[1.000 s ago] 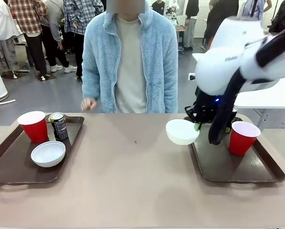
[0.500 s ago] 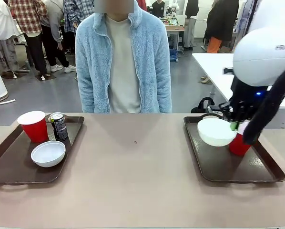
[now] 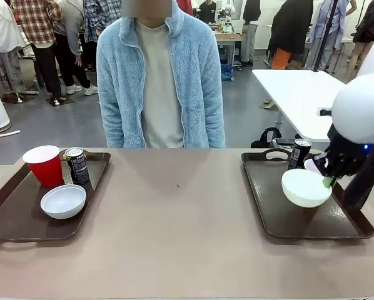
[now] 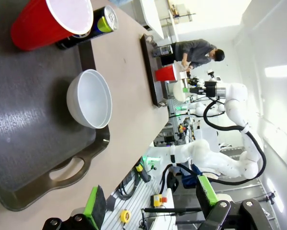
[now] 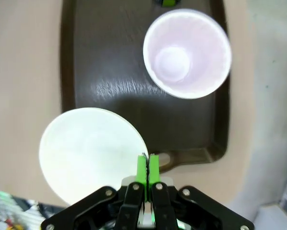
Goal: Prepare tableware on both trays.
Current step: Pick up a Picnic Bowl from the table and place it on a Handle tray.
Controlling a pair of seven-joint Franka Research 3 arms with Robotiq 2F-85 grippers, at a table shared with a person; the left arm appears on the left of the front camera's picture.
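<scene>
Right tool point(image 5: 148, 165) clenched on the rim of a round white bowl point(image 3: 306, 187), held over the right dark brown rectangular plastic tray point(image 3: 281, 215) (near the dark drink can point(image 3: 299, 153)). Left tool point(image 4: 148, 203) released.

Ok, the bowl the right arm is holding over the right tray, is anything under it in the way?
Nothing visible. The right gripper pinches the white bowl by its rim above a bare stretch of the right tray. The red cup and the can stand farther back, beside that spot.
</scene>
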